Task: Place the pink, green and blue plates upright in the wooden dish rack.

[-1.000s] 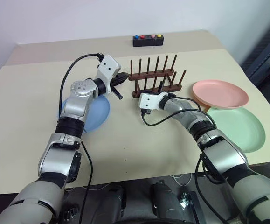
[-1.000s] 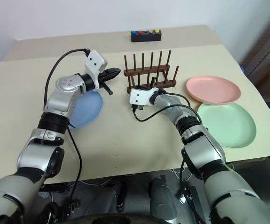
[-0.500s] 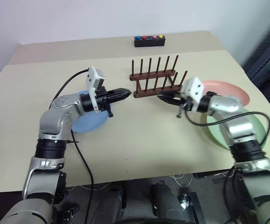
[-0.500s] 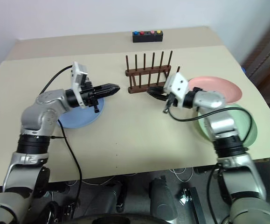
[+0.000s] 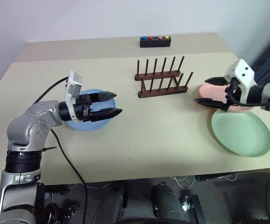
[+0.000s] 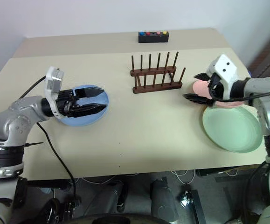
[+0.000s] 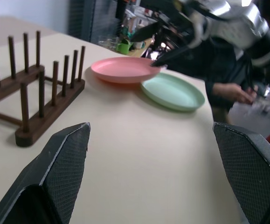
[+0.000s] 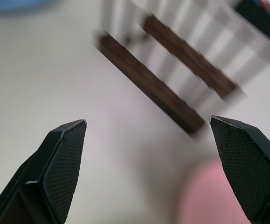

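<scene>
Plates all flat on the worktop (image 5: 139,140): blue plate (image 6: 81,120) left, pink plate (image 6: 197,87) and green plate (image 6: 231,129) right, wooden dish rack (image 5: 162,80) empty between them. Left gripper (image 5: 112,103) hovers over the blue plate, jaws spread, holding nothing. Right gripper (image 5: 208,90) is above the pink plate's left edge, jaws spread, empty.

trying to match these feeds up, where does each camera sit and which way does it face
Left eye view: on the head, looking down over the table; both arms show, left pincer above the blue plate.
Right eye view: its stereo twin, same scene; right pincer above the pink plate.
Left wrist view: looks between its own fingers across to the rack, pink plate, green plate and right pincer.
Right wrist view: looks between its fingers down at the rack.
Shared: the rack and pink plate appear in all views.
</scene>
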You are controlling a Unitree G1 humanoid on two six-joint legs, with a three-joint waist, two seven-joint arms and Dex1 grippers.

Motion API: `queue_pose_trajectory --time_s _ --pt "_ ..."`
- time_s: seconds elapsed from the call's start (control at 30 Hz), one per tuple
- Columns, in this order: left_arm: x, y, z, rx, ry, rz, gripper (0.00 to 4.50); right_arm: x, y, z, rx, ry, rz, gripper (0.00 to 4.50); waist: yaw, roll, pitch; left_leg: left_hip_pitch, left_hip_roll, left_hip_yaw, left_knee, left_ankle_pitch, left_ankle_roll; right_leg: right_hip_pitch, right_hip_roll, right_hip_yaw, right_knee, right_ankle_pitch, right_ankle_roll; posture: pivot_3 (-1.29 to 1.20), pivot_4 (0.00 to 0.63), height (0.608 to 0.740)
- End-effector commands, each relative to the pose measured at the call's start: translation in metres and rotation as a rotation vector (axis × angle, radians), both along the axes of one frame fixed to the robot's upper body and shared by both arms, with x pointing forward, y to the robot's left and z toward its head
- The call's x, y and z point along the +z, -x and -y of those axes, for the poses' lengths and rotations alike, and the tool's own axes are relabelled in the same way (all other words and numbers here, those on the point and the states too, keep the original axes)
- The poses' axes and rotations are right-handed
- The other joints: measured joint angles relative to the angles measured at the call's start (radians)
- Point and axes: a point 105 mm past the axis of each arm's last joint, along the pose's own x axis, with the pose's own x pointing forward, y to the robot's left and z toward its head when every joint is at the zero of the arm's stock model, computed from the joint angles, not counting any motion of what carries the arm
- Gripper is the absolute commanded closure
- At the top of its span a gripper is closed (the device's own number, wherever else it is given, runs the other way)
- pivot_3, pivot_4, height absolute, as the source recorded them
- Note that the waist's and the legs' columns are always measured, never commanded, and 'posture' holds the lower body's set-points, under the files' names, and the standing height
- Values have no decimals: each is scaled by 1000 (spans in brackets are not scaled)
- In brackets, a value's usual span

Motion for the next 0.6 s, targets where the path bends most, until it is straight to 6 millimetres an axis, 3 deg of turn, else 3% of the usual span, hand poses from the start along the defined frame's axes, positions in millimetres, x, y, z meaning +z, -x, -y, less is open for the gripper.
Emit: queue_pose_trajectory --time_s 0.03,0.17,0.37,0.47,0.6 --pt "16 12 1 -66 47 61 181 -12 0 18 -43 91 -60 159 -1 0 0 0 0 0 0 0 0 0 0 0 0 0 0 0 150 740" --pt "20 20 -2 -88 67 93 181 -28 2 25 -40 114 -150 159 -3 0 0 0 0 1 0 0 0 0 0 0 0 0 0 0 150 740" --pt "16 26 1 -93 56 110 181 -47 -12 55 -151 213 -183 159 -1 0 0 0 0 2 0 0 0 0 0 1 -1 0 0 0 150 740" --pt "16 24 2 -82 61 113 0 -58 -13 66 -179 226 -216 1015 0 0 0 0 0 2 0 0 0 0 0 0 -2 0 0 0 150 740" --pt "16 23 3 -75 65 114 0 -51 -16 61 -160 162 -214 3031 -3 1 0 0 0 2 0 0 0 0 0 0 -2 0 0 0 150 740"
